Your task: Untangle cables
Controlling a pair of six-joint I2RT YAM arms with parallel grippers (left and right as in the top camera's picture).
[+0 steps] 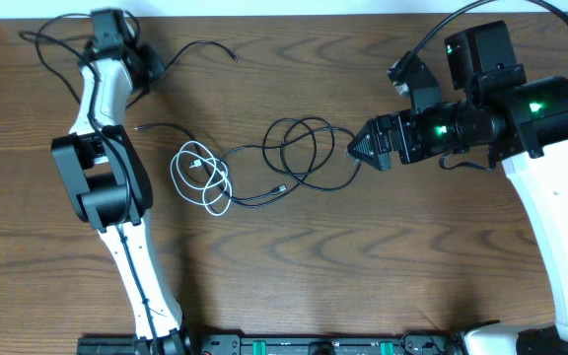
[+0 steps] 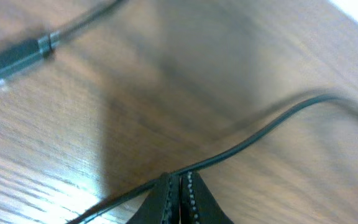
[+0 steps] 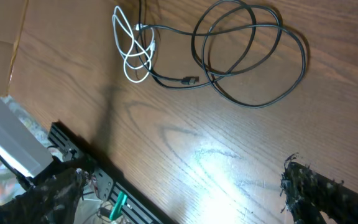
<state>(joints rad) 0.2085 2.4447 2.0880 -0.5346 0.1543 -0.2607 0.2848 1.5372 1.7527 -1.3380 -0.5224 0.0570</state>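
Note:
Several thin cables lie on the wooden table. A white cable [image 1: 201, 177] is bunched at centre left. A black cable [image 1: 309, 150] is coiled in loops beside it and crosses the white one. Another black cable [image 1: 200, 49] runs out from my left gripper [image 1: 151, 67] at the far left. In the left wrist view that gripper [image 2: 179, 182] is shut, with the thin black cable [image 2: 260, 134] pinched at its tips and a black plug [image 2: 17, 56] lying beyond. My right gripper [image 1: 358, 148] stands open just right of the coil. From its wrist view the white cable [image 3: 132, 53] and the black coil [image 3: 247, 53] lie ahead, with nothing between its fingers [image 3: 328, 193].
A black cable end [image 1: 151, 126] lies near the left arm's elbow. Thicker black wires loop off both arms at the back corners. A dark rail with electronics [image 1: 294, 345] runs along the table's front edge [image 3: 86, 155].

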